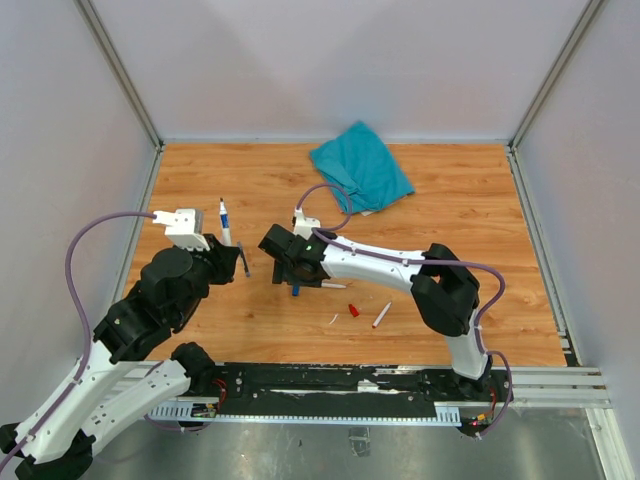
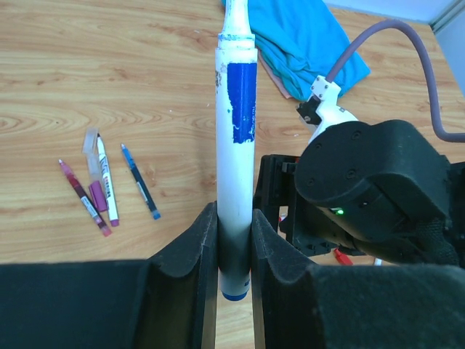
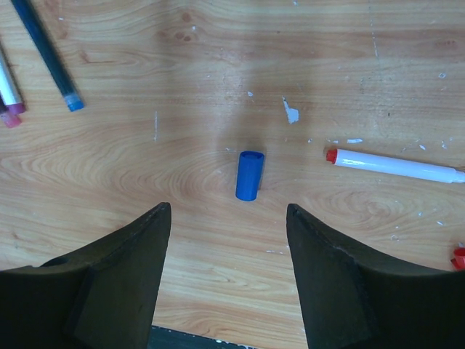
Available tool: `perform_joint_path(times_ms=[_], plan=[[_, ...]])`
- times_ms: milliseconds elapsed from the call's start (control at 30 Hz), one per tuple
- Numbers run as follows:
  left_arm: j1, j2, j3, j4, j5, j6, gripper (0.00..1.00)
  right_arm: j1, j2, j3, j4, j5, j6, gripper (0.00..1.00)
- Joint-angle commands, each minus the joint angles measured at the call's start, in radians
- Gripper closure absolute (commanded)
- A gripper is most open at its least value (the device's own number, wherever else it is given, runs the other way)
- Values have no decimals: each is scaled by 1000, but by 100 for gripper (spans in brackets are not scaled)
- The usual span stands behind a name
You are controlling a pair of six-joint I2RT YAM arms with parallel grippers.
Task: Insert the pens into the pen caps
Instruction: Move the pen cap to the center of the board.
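Wood-grain table (image 1: pixel 470 200), bare over most of its top.

At 9 o'clock on it, left end effector (image 2: pixel 235 240), pads pressed together on the rear end of a white pen with a blue label (image 2: pixel 236 145). Barrel crosswise to the fingers, pointing toward 12 o'clock, writing end out and free, most likely to leave room for a cap.

Near the middle, right end effector (image 3: pixel 229 211), aimed down, fingers spread wide with nothing between them, just short of the blue cap. Seemingly poised to drop and pinch.

At 12 to 1 o'clock, teal cloth (image 1: pixel 362 178), crumpled, well apart from the work and no part of it.

Around 8 o'clock in the left wrist view, three loose pens flat on the table near one another: blue (image 2: pixel 139 181), white (image 2: pixel 107 174), pink (image 2: pixel 85 198).

At 3 o'clock in the right wrist view, red-tipped pen (image 3: pixel 396 165), flat and uncapped.

Smallest of all:
- blue cap (image 3: pixel 249 175), upright on its end, centred ahead of the spread fingers. Same colour as the held pen's label, hence the likely next pick.
- red cap (image 1: pixel 354 311), at 5 o'clock from the middle, near the red-tipped pen.

Capping of this pair not yet begun.
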Motion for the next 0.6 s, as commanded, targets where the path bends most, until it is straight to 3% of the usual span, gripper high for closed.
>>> perform_joint_path(times_ms=[0, 567], plan=[[6, -11, -7, 20, -13, -6, 100, 23, 44, 44, -89, 52, 32, 35], [6, -3, -17, 46, 30, 5, 99, 27, 139, 122, -128, 45, 28, 36]])
